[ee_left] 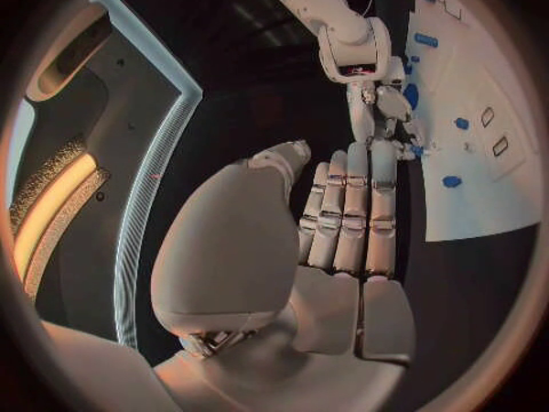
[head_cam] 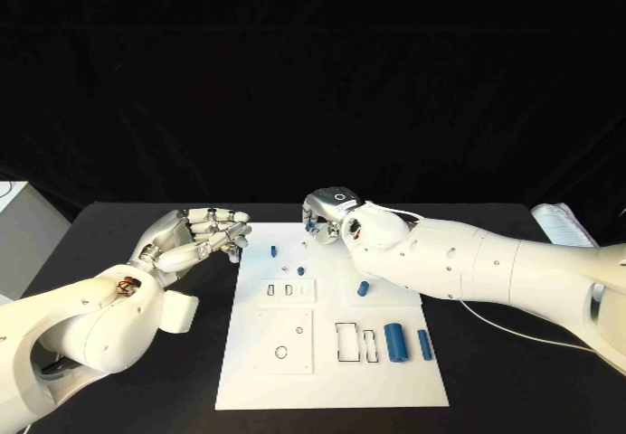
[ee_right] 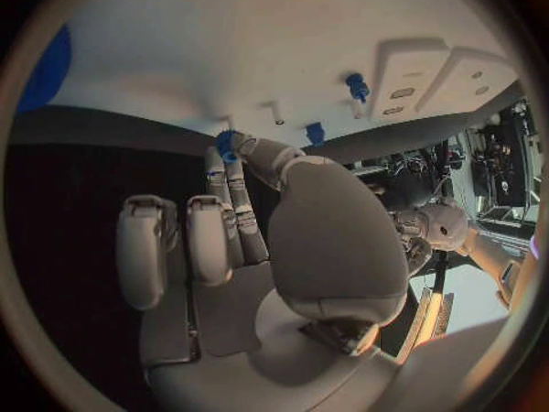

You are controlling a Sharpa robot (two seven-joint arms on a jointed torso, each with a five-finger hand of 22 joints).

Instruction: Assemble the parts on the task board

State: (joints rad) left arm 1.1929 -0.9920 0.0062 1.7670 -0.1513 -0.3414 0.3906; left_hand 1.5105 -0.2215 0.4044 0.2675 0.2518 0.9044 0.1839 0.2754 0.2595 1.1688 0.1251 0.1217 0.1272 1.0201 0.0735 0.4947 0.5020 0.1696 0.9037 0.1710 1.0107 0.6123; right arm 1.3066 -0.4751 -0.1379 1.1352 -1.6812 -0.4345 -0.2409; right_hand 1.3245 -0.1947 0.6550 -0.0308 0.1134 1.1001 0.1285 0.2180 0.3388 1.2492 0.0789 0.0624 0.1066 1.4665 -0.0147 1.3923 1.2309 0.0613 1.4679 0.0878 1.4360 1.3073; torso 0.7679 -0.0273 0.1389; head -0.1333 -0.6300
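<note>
Head view: we see the white board (head_cam: 327,362) in the middle of the table (head_cam: 522,389), with blue parts scattered on it. Two lie side by side near its right edge (head_cam: 395,341), one sits mid-board (head_cam: 363,288), and smaller ones (head_cam: 274,251) lie toward the far end. The right hand (head_cam: 327,217) hangs over the board's far edge, fingers curled down. We judge it is working a part there. The left hand (head_cam: 206,233) waits just off the board's left side, holding nothing.

Left wrist view: the left hand's fingers (ee_left: 349,215) lie straight and close together, with nothing between them. We take this as standing clear for the other arm. The board (ee_left: 480,192) lies beyond them.

Right wrist view: a small blue part (ee_right: 227,144) sits at the right hand's fingertips (ee_right: 246,151), seemingly pinched between the thumb and a finger, close above the board. The other fingers are loosely curled. Another blue part (ee_right: 358,87) stands upright on the board, beside two raised plates with slots (ee_right: 401,92); those slots look unfilled.
</note>
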